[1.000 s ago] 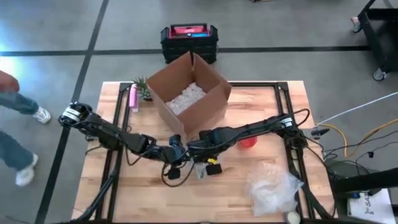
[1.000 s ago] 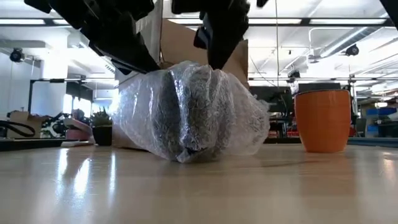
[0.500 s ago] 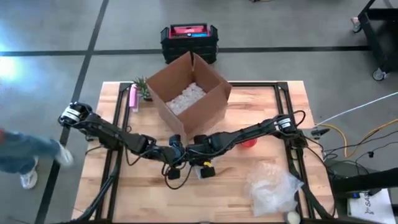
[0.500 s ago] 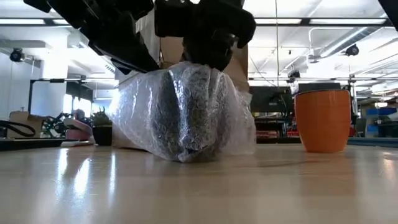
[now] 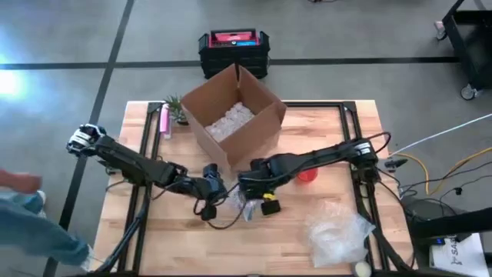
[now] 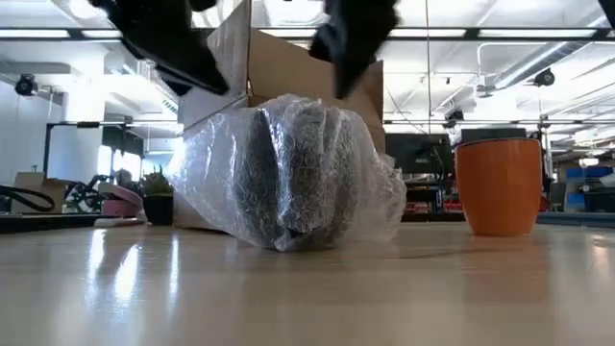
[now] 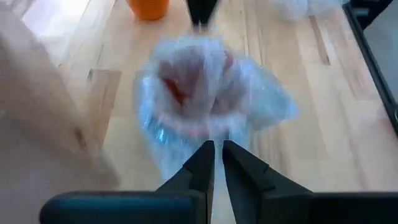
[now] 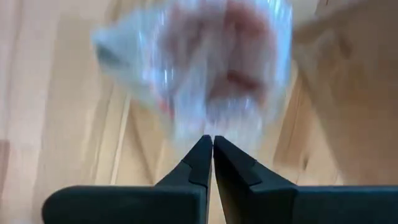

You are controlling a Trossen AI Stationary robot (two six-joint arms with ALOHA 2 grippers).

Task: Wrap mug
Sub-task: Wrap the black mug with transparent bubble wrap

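The mug lies wrapped in clear bubble wrap as a bundle (image 6: pixel 288 173) on the table's middle near side (image 5: pixel 234 201). It shows blurred in the left wrist view (image 7: pixel 208 93) and in the right wrist view (image 8: pixel 211 68). My left gripper (image 5: pixel 215 187) hangs shut just left of and above the bundle (image 7: pixel 216 152). My right gripper (image 5: pixel 246 188) hangs shut just right of and above it (image 8: pixel 208 144). In the low view both grippers stand above the wrap, and I see no touch. A second, orange mug (image 6: pixel 498 185) stands bare and upright to the right.
An open cardboard box (image 5: pixel 234 115) with white packing fill stands behind the bundle. A small plant (image 5: pixel 177 108) and a pink item (image 5: pixel 164 121) sit at the far left. Loose bubble wrap (image 5: pixel 338 231) lies at the near right corner. A person walks past the table's left.
My right gripper swung over the top of the bundle toward the left, pressing the wrap's right flap in, then drew back right and up. My left gripper rose and pulled back to the left. The wrap's right side now lies closer against the mug.
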